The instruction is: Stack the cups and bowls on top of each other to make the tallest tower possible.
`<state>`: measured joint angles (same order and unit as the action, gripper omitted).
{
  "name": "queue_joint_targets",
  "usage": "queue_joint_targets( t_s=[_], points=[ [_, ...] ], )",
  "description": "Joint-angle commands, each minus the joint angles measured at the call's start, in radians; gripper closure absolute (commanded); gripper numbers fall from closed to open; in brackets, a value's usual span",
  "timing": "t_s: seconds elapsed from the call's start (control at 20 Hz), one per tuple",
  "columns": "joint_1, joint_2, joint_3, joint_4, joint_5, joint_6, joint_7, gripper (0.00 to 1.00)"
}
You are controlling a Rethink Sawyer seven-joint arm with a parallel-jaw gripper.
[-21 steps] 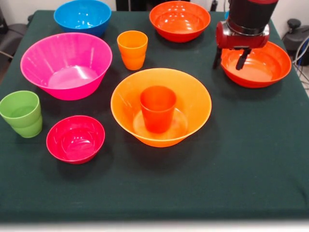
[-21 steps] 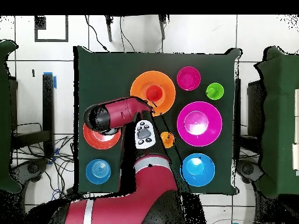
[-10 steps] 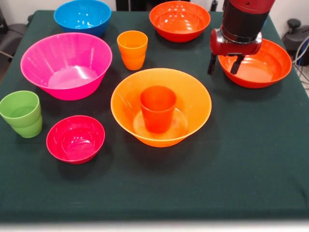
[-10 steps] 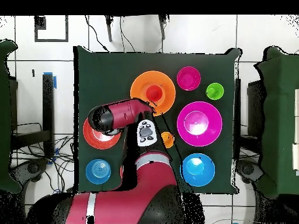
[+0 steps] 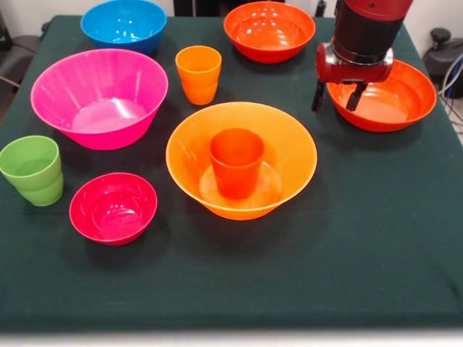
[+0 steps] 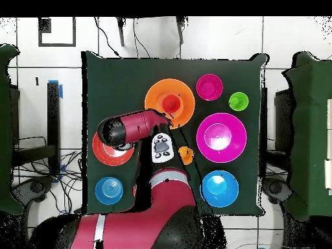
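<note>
My gripper (image 5: 334, 106) hangs open at the left rim of a red-orange bowl (image 5: 405, 94) at the right. One finger is outside the rim and one is over the inside. The widest orange bowl (image 5: 289, 148) sits mid-table with a red-orange cup (image 5: 236, 163) upright in it. An orange cup (image 5: 198, 74) stands behind it. To the left are a pink bowl (image 5: 99, 97), a blue bowl (image 5: 124, 25), a crimson bowl (image 5: 113, 207) and a green cup (image 5: 32, 170). Another red-orange bowl (image 5: 269, 30) sits at the back. From overhead the arm (image 6: 130, 128) covers the gripper and part of the red-orange bowl (image 6: 104, 154).
A dark green cloth (image 5: 376, 238) covers the table. The overhead view shows a further blue round dish (image 6: 109, 190) near the robot's base, left of the arm. Chairs and cables lie around the table (image 6: 97, 78) on the tiled floor.
Over the second my gripper sank a little at the red-orange bowl's left rim. Since half a second ago it has hardly moved. No cup or bowl has moved.
</note>
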<state>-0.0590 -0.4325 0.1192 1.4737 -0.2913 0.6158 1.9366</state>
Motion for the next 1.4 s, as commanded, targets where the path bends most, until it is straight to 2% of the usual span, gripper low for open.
queue_joint_targets(
  t_s=[0.05,0.65,0.95,1.4],
  points=[
    [0.027,0.025,0.014,-0.053,0.016,-0.025,0.114,0.00],
    [0.051,0.050,-0.003,-0.082,0.027,-0.029,0.130,0.00],
    [0.057,0.083,-0.015,-0.095,0.025,-0.065,0.133,0.00],
    [0.068,0.081,-0.033,-0.098,0.033,-0.053,0.138,0.00]
  ],
)
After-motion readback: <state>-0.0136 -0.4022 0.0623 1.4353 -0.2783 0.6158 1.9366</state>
